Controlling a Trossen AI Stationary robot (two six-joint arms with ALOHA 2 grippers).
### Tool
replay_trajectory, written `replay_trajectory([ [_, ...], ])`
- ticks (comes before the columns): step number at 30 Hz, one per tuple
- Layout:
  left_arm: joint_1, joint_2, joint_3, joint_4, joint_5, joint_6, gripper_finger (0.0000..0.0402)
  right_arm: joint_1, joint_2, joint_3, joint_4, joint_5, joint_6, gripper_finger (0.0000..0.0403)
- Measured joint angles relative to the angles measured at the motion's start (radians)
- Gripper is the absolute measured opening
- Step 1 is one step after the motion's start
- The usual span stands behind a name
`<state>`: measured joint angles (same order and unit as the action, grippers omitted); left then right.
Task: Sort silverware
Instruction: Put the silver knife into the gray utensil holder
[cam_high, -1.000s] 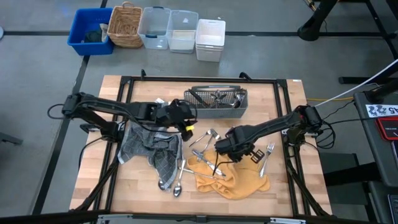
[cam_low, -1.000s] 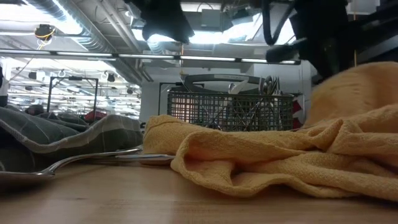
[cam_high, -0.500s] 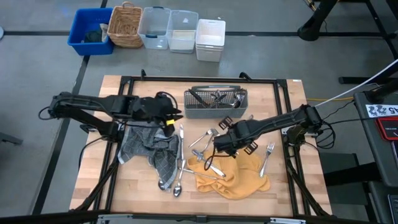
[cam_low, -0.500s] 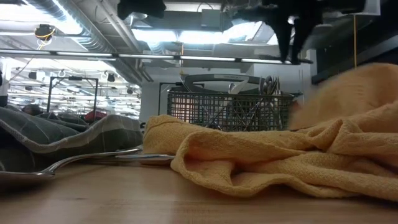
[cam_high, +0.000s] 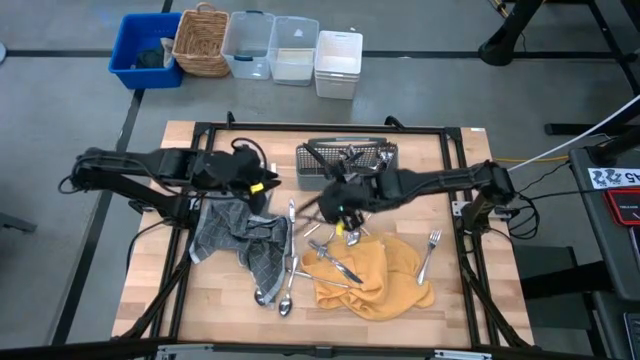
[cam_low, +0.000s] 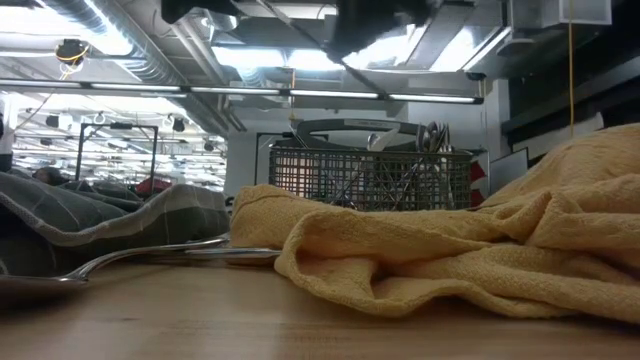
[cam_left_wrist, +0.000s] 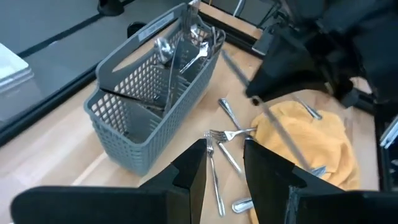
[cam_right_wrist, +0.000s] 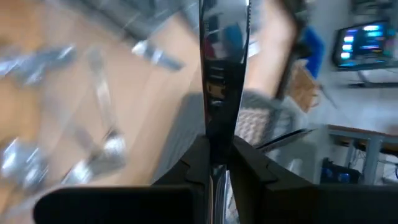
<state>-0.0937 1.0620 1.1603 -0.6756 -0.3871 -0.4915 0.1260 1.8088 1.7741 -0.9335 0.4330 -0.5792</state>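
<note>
My right gripper (cam_high: 338, 208) hovers just in front of the grey mesh caddy (cam_high: 347, 165), shut on a table knife (cam_left_wrist: 273, 118). My left gripper (cam_high: 268, 187) hangs open and empty over the far edge of the grey plaid cloth (cam_high: 240, 240), left of the caddy. Several forks, spoons and knives stand in the caddy (cam_left_wrist: 155, 106). More silverware lies loose on the wood: forks (cam_left_wrist: 214, 155) by the caddy, a fork (cam_high: 430, 250) at the right, spoons (cam_high: 285, 295) near the front. A knife (cam_high: 338, 265) rests on the yellow cloth (cam_high: 375, 275). My right gripper pinches the knife between its two fingers (cam_right_wrist: 198, 155), with the flat blade (cam_right_wrist: 222, 68) rising out of the pinch. In the left wrist view the knife slants down and sticks out on both sides of the fingers. It hangs clear of the table and the yellow cloth.
A black frame rail (cam_high: 300, 128) runs around the tabletop. Beyond the far edge stand a blue bin (cam_high: 148, 50), a wicker basket (cam_high: 200, 42) and clear and white tubs (cam_high: 295, 50). In the low view the yellow cloth (cam_low: 450, 250) bulks up in front of the caddy (cam_low: 370, 178).
My right gripper has risen off the yellow cloth with the knife, gone toward the far edge and left up to the caddy, and tipped as it went. My left gripper has drawn back toward the table's left edge and risen a little.
</note>
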Motion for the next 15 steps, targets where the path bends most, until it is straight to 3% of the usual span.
replay_trajectory([
  [4,0.000,-0.031,0.000,0.001,-0.001,-0.035,0.0095,-0.070,0.000,0.000,0.164,-0.072,0.078,0.0044],
  [7,0.000,-0.055,0.000,0.000,-0.002,-0.037,0.0095,-0.123,0.000,0.000,0.232,-0.116,0.235,0.0044],
  [11,0.000,-0.079,0.000,-0.003,-0.002,-0.039,0.0095,-0.190,0.000,0.000,0.245,-0.120,0.442,0.0044],
  [15,0.000,-0.090,0.000,-0.002,-0.003,-0.039,0.0095,-0.243,0.000,0.000,0.256,-0.120,0.498,0.0044],
])
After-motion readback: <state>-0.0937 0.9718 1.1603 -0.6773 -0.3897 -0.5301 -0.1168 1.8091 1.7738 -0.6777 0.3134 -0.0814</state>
